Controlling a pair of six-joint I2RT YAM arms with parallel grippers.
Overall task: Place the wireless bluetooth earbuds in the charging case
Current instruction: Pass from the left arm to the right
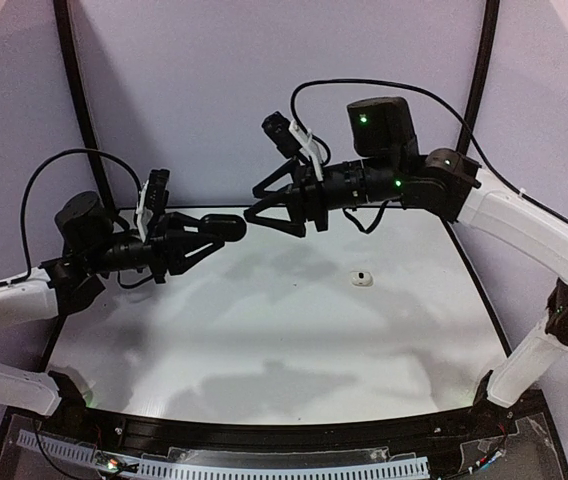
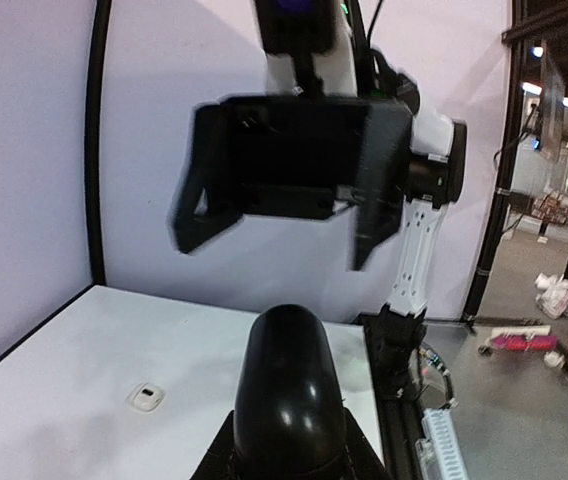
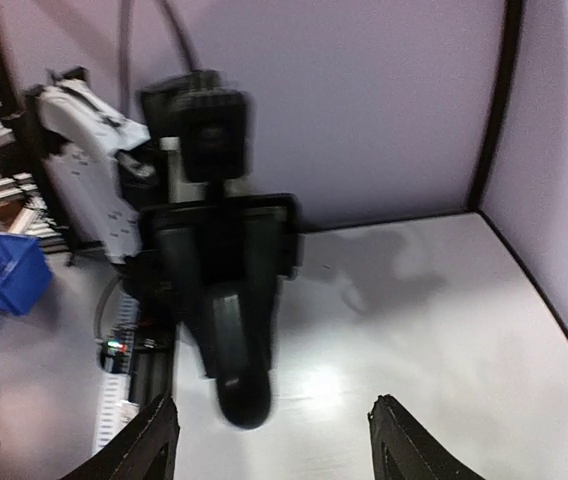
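My left gripper is raised above the table and shut on a glossy black rounded charging case, which fills the bottom of the left wrist view. My right gripper is open and empty, held in the air facing the case a short way to its right. In the right wrist view the case shows blurred between and beyond my open fingers. No earbuds show clearly in any view.
A small white rounded object with a dark slot lies on the white table right of centre; it also shows in the left wrist view. Purple walls and black corner posts enclose the back.
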